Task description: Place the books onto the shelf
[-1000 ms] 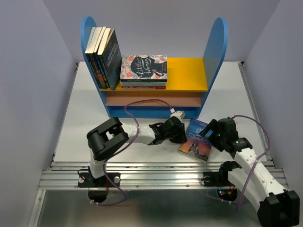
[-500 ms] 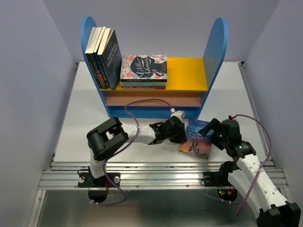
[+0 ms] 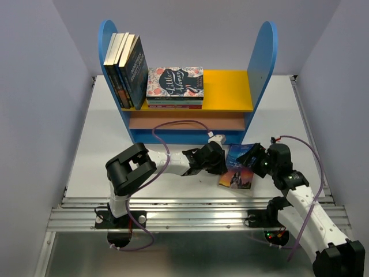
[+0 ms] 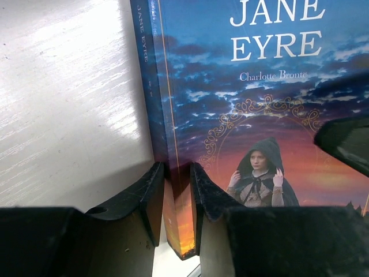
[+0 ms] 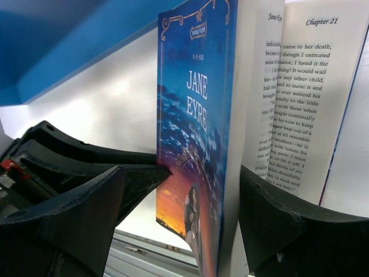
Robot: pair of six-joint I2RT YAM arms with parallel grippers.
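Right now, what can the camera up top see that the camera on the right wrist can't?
Only the top camera shows the whole shelf, with upright books and the Little Women book on its yellow board. Only the right wrist camera shows that the Jane Eyre book stands open, with a printed page headed Chapter 21. Both show that book and the left gripper at its edge.
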